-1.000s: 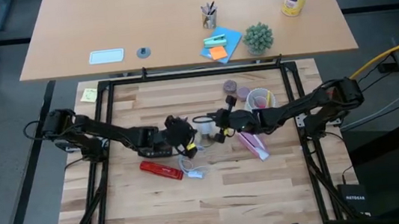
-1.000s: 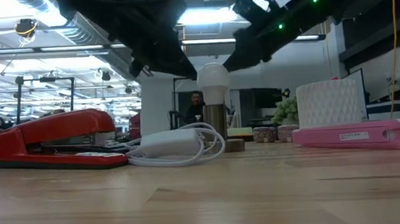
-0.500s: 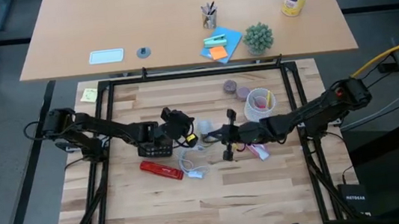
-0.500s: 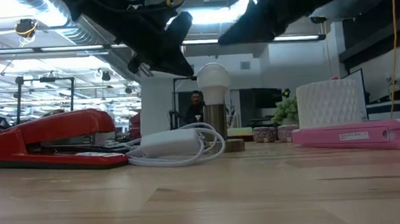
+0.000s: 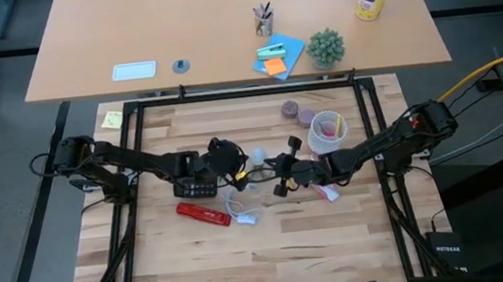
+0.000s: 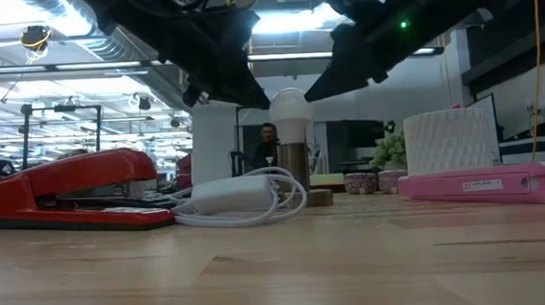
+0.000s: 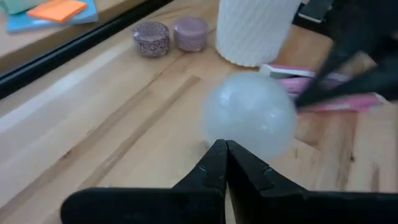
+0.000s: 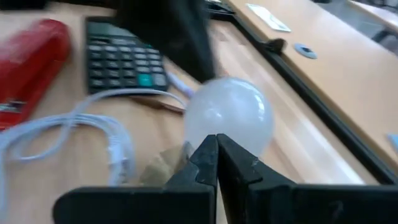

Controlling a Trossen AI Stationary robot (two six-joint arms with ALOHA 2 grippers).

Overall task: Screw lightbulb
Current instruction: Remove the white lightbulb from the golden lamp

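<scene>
Low view: lightbulb [image 6: 288, 104] upright in a metal socket, likely light, fragile, slippery glass; grip globe gently. Left hand [image 7: 225, 152] and right hand [image 8: 217, 147] closed, empty, either side of the bulb.

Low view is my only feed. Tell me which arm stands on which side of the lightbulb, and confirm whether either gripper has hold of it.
Observer: From above, the left arm reaches toward the lightbulb from the picture's left, and the right arm from its right.
Operator: Report the left gripper's fingers.
Observer: In its wrist view, the left gripper is shut. Its tips are together in front of the bulb, not around it.
Operator: Now the right one.
Observer: The right gripper is shut too. Its tips point at the bulb's glass and hold nothing.
</scene>
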